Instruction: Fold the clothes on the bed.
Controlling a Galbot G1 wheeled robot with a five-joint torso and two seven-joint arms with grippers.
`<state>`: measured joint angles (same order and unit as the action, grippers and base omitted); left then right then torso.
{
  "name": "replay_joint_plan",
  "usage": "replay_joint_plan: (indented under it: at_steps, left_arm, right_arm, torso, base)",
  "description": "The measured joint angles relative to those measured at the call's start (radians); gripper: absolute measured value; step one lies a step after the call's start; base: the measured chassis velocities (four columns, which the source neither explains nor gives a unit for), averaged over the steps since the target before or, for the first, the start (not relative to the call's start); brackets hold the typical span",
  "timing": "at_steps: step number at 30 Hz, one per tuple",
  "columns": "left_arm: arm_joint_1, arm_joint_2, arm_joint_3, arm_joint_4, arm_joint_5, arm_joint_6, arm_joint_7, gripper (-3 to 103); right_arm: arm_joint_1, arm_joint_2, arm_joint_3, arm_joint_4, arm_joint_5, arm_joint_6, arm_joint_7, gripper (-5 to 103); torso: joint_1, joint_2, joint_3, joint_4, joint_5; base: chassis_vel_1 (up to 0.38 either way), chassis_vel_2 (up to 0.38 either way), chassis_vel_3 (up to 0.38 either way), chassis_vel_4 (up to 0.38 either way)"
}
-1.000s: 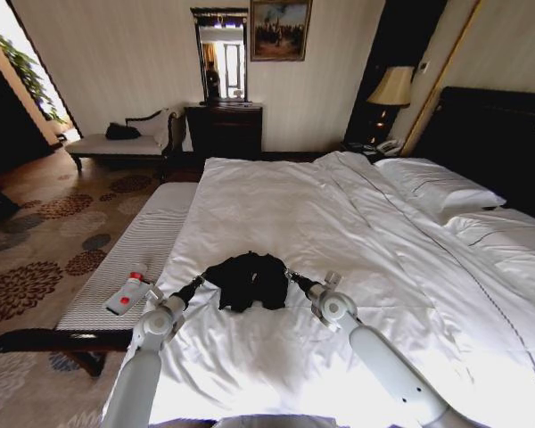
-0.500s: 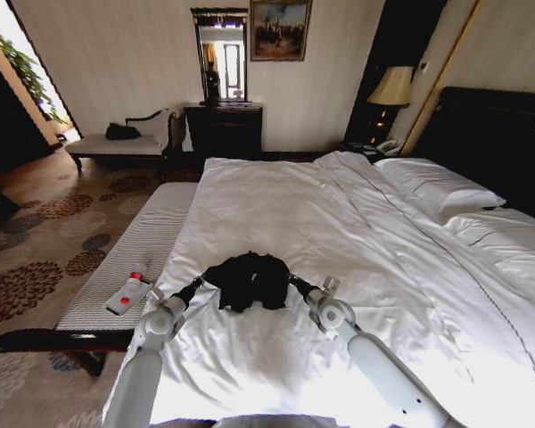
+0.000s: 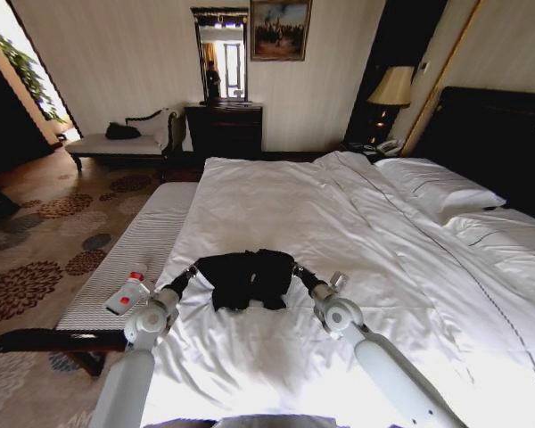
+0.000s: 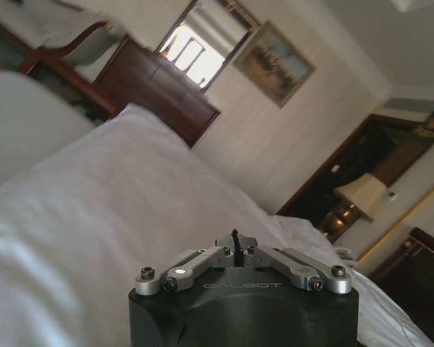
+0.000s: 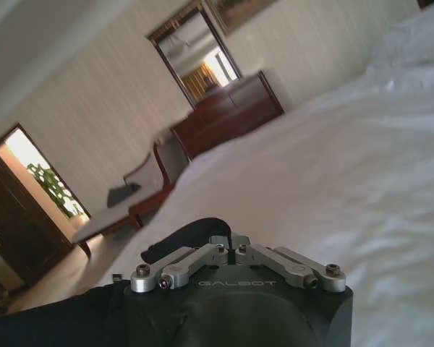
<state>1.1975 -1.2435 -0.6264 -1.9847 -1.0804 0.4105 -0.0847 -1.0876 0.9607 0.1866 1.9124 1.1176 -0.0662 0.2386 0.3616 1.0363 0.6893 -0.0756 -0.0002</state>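
The clothes, one black T-shirt (image 3: pixel 247 278), hang bunched between my two grippers just above the white duvet of the bed (image 3: pixel 339 214), near its front left part. My left gripper (image 3: pixel 193 269) is shut on the shirt's left edge and my right gripper (image 3: pixel 297 270) is shut on its right edge, so the top edge runs almost straight between them. In the left wrist view the left gripper (image 4: pixel 235 244) is closed with a sliver of black cloth in it. The right wrist view shows the right gripper (image 5: pixel 228 244) closed, with black T-shirt (image 5: pixel 175 235) fabric curving off beside it.
A striped bench (image 3: pixel 138 241) runs along the bed's left side, with a white and red bottle (image 3: pixel 127 292) lying on it. White pillows (image 3: pixel 437 187) and a dark headboard (image 3: pixel 499 134) are at the right. Against the far wall stand a chaise (image 3: pixel 125 143), a dresser (image 3: pixel 225 129) and a lamp (image 3: pixel 392 87).
Both grippers have moved apart and slightly farther up the bed. The shirt between them has stretched wider, with a straighter top edge.
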Motion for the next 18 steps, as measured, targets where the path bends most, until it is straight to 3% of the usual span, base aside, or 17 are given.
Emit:
replay_joint_plan:
  at_steps: [3,9,12,18]
  left_arm:
    - [0.028,0.062,0.003,-0.118,0.016,0.001,-0.003,0]
    - [0.032,0.111,-0.017,-0.227,-0.007,0.020,-0.003,0]
    - [0.032,0.148,-0.096,-0.361,-0.113,0.036,-0.027,0]
    - [0.064,0.152,-0.195,-0.476,-0.224,0.043,-0.055,0]
  right_arm:
    - [-0.056,-0.039,0.085,0.126,0.010,0.004,-0.035,0]
    - [-0.067,-0.082,0.168,0.253,0.047,0.010,-0.074,0]
    - [-0.072,-0.151,0.258,0.373,0.135,0.091,-0.144,0]
    - [-0.105,-0.183,0.303,0.471,0.167,0.153,-0.176,0]
  torso:
    - [0.000,0.000,0.000,0.0000,-0.0003]
    - [0.000,0.000,0.000,0.0001,-0.0003]
    - [0.000,0.000,0.000,0.0001,-0.0003]
    - [0.000,0.000,0.000,-0.0005,-0.0003]
  base:
    - [0.000,0.000,0.000,0.000]
    - [0.000,0.000,0.000,0.000]
    - [0.000,0.000,0.000,0.000]
    - [0.000,0.000,0.000,0.000]
